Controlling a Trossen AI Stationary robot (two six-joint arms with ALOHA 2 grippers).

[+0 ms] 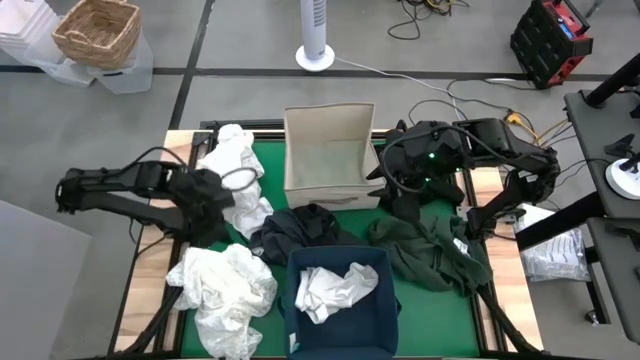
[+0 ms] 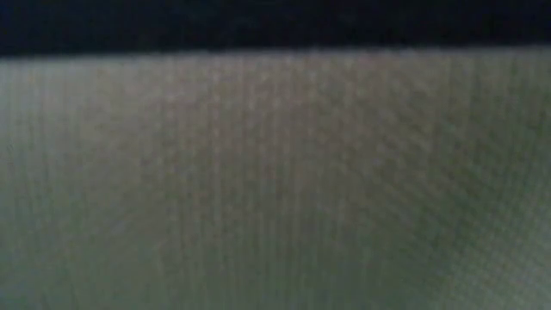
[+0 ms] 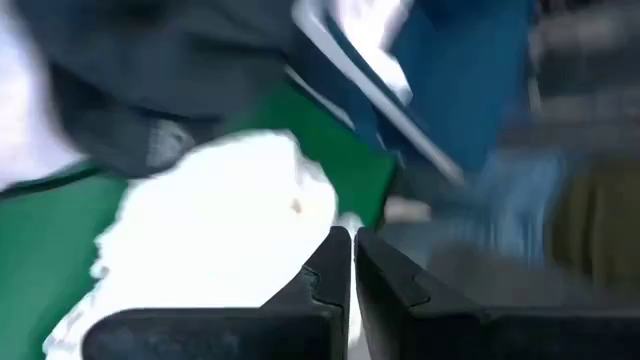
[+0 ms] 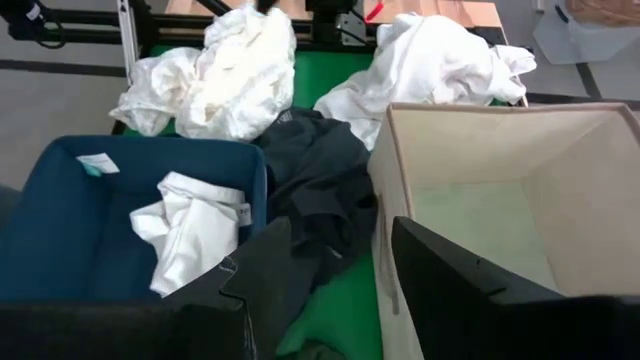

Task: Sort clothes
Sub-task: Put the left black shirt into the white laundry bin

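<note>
White garments lie on the green mat at the far left (image 1: 232,160) and the near left (image 1: 222,290). A black garment (image 1: 300,225) lies at the centre. A dark olive garment (image 1: 430,250) lies at the right. Another white garment (image 1: 335,288) lies inside the navy bin (image 1: 298,310). My left gripper (image 1: 222,198) is shut and empty over a white garment (image 3: 210,210). My right gripper (image 1: 402,195) is open and empty beside the beige box's right wall (image 4: 385,200), above the olive garment's far edge.
The beige fabric box (image 1: 330,125) stands open at the far centre, with the navy bin at the near centre. Fabric close to the lens fills the whole low view (image 2: 275,172). A wicker basket (image 1: 97,30) and a fan base (image 1: 314,57) stand on the floor beyond the table.
</note>
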